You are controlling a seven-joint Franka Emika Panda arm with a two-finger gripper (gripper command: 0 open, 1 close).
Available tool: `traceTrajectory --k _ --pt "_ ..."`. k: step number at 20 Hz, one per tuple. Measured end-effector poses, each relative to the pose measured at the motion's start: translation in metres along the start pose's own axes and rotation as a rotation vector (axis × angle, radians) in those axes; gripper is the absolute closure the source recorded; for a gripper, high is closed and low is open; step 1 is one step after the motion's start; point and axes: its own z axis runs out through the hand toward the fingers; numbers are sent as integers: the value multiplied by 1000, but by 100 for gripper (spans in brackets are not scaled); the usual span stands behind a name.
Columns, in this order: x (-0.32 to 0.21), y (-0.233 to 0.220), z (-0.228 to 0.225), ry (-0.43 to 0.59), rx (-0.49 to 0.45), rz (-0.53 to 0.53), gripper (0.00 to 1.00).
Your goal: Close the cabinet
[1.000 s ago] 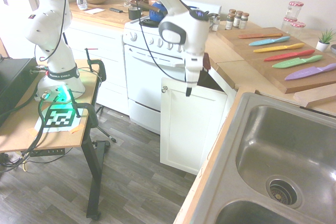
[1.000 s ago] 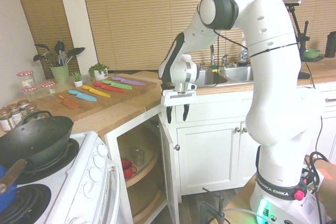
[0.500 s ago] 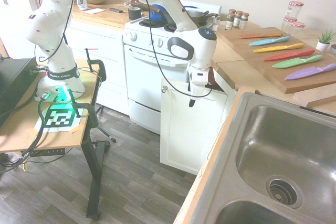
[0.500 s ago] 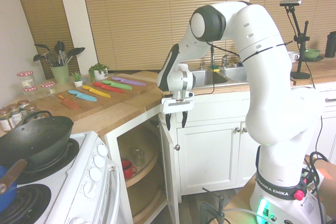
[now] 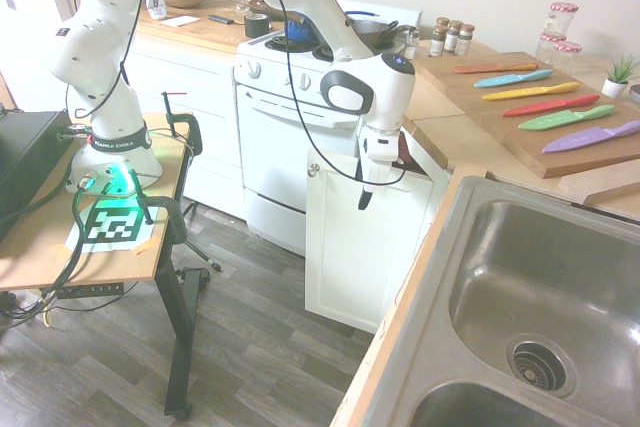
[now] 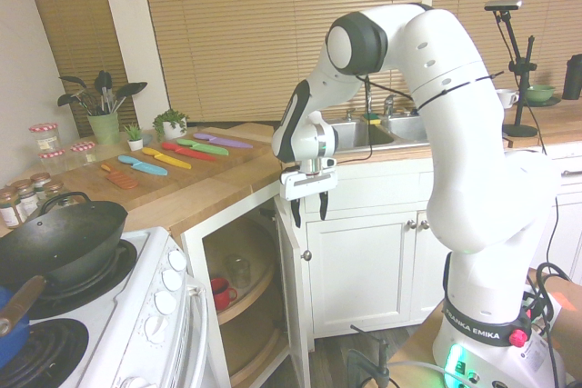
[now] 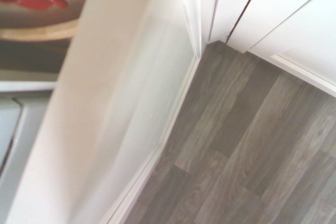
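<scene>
One cabinet (image 5: 355,237) door stands ajar beside the oven (image 5: 270,147), under the bench (image 5: 440,122). Our claw (image 6: 308,211) hangs above its top edge, fingers apart, holding nothing. We judge the door stiff, light, hinged; push its outer face.

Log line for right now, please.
task: close cabinet | white recessed-panel cabinet door: open | open two-finger gripper: empty, at door's top edge | red mug: on inside shelf

Opposed wide views; close, perhaps downward wrist.
</scene>
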Motion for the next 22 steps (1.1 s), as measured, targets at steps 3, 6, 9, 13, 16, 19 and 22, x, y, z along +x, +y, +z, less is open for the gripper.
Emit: traceTrajectory --k 3,6,9,13,16,19,22 --pt "-6 -7 1 13 -13 -12 100" --pt "-7 -8 1 15 -16 -16 100" --pt "-6 -8 1 17 -18 -18 100" --pt "-8 -10 1 20 -24 -29 100" --pt "-10 -12 1 22 -26 -36 100" --pt "-12 -14 2 22 -27 -41 100" --pt "-13 -16 2 23 -27 -44 100"
